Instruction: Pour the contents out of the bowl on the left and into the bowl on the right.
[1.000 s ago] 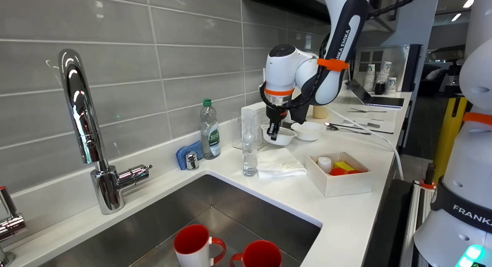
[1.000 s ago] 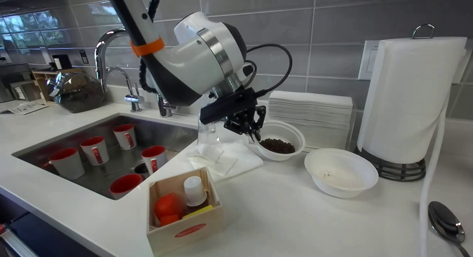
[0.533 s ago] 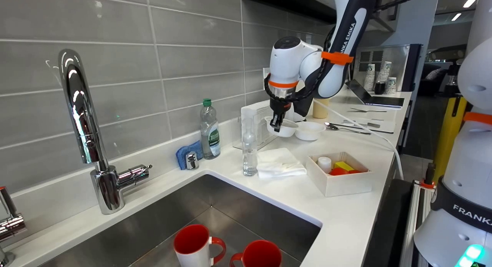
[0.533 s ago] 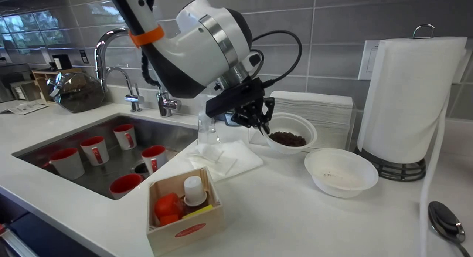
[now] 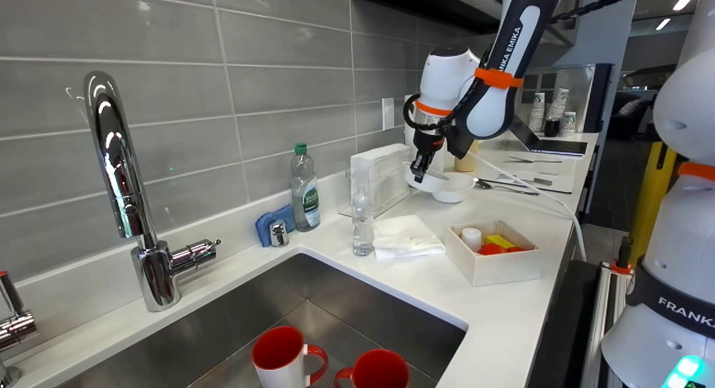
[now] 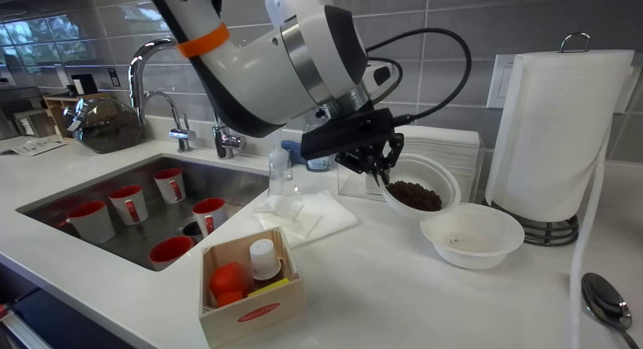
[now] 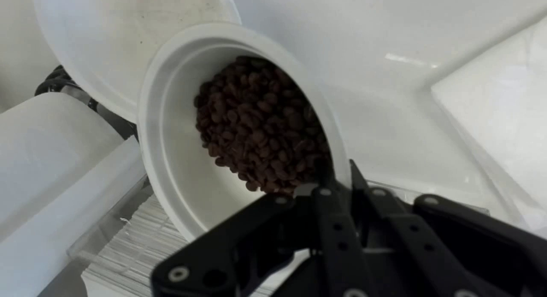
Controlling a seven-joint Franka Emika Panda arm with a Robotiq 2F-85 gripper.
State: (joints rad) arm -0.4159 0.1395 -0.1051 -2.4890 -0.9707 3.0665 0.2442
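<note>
While you have the hand [image 5: 418, 173] closed on the rim of a white bowl [image 5: 425, 182], in an exterior view you see that bowl raised above the worktop [image 5: 424, 282], just beside a second bowl [image 5: 455, 190] standing there; nearer the sink [image 5: 363, 304] sits a box [image 5: 505, 272]. In an exterior view you see the white bowl tilted towards the second bowl, brown bits [image 6: 414, 196] heaped inside it, though you cannot tell whether the two touch; behind them stand a stack of napkins [image 6: 452, 148] and a paper roll [image 6: 557, 138]. In the wrist view the hand's fingers [image 7: 337, 237] pinch the white bowl's rim, the brown bits lie banked against one wall, and its edge overlaps the second bowl, which has a few dark specks [image 7: 180, 19] in it.
</note>
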